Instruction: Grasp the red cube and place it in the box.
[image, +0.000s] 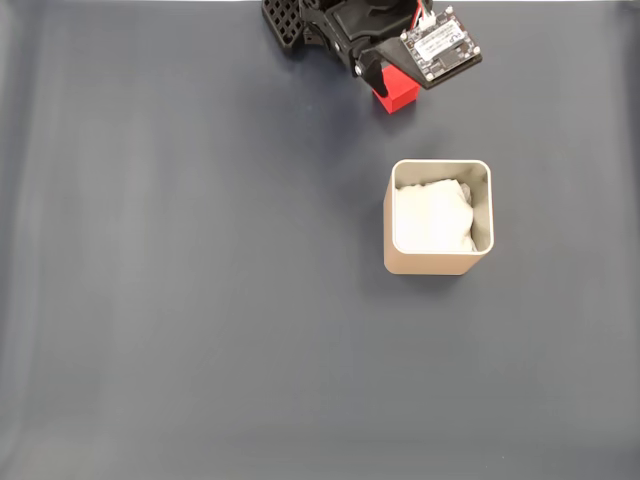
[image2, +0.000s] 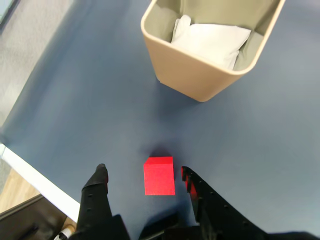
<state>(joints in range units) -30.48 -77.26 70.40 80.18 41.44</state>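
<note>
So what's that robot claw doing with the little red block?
The gripper is open, with one finger on each side of the red cube, ready to pinch it. The cube sits on the dark grey mat and hasn't been lifted yet. The box waits a little way off, with white padding inside and no cube in it. Probably the claw will close next, then carry the cube over.

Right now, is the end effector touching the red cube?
Apart. In the wrist view the open end effector straddles the red cube, with dark mat visible between the cube and each finger.
</note>
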